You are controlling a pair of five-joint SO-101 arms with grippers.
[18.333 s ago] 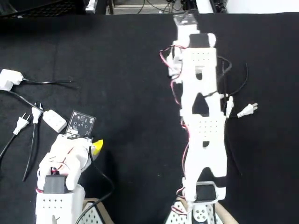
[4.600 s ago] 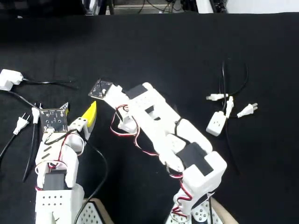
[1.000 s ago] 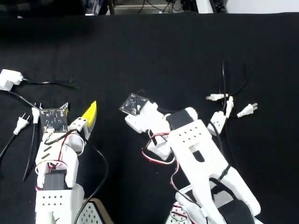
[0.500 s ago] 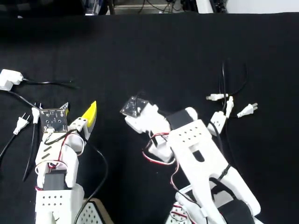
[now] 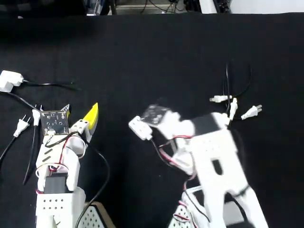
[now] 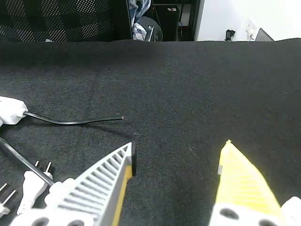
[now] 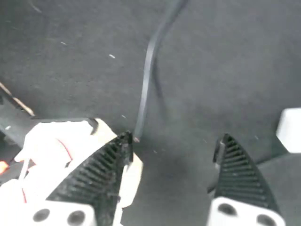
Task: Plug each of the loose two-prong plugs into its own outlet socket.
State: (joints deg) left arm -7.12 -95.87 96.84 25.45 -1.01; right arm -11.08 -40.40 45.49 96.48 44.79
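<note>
Two white two-prong plugs (image 5: 21, 124) (image 5: 36, 114) lie at the left edge on black cords, with a white socket block (image 5: 7, 80) farther back. Three more plugs (image 5: 251, 112) (image 5: 218, 99) lie at the right. My left gripper (image 5: 78, 116) stands open near the left plugs, holding nothing. In the left wrist view the left gripper (image 6: 178, 143) shows a grey finger and a yellow finger (image 6: 240, 176), with a plug (image 6: 35, 181) and the socket block (image 6: 9, 110) off to one side. My right gripper (image 5: 141, 127) hangs over mid-table. In its wrist view the right gripper (image 7: 176, 136) is open over bare cloth and a black cord (image 7: 150, 61).
A loose black cord end (image 6: 75, 121) lies on the cloth ahead of the left gripper. A white block (image 7: 289, 129) sits at the edge of the right wrist view. The right arm's white links (image 5: 216, 156) stretch toward the front edge. The table is covered in black cloth.
The right arm has swung to the left, its wrist shifting left and toward the front, and it now reaches over mid-table. The left arm has risen and shifted a little.
</note>
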